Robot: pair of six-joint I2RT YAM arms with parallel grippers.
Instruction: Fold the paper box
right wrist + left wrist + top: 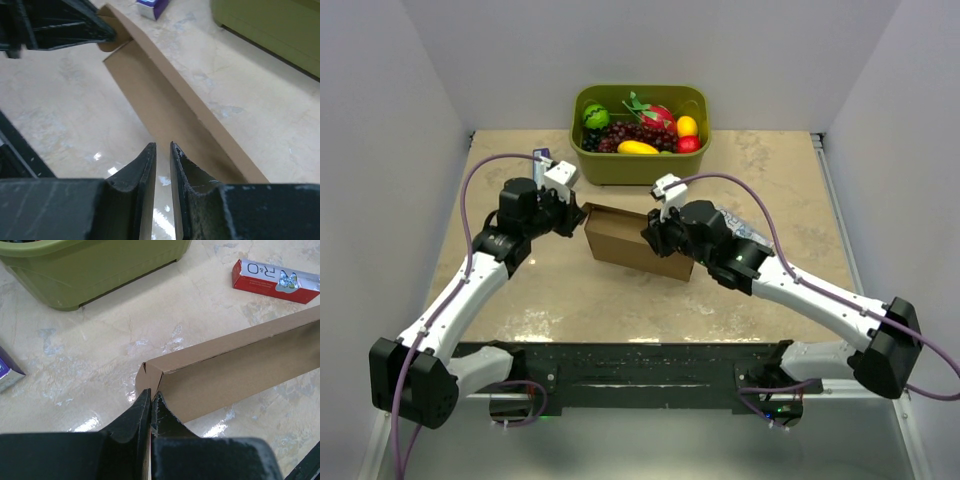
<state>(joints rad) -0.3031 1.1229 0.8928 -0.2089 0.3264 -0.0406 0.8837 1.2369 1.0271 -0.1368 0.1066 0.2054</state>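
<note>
Two grippers are at one paper box (620, 240), a plain brown cardboard piece held as a long, shallow shape above the table (780, 180). The box is just in front of the green tub (640, 165), on the side toward the arm bases, close to the tub's front wall but apart from it. Its long axis runs roughly along that wall, with the right end angled slightly further from the tub.

The left gripper (575, 218) meets the box end below the tub's left corner. In the left wrist view its fingers (137, 415) are pressed almost together, with only a thin sliver between them, clamped on the folded corner flap.

The right gripper (653, 238) sits near the middle of the box, below the tub's right half. In the right wrist view its fingers (145, 165) stand a narrow slit apart, and the long cardboard wall runs past their tips.

The tub contains assorted fruit (640, 130). A small purple-and-white packet (542, 157) lies just left of the tub's front left corner. A red carton (275, 281) lies on the table to the tub's front right, beyond the box.
</note>
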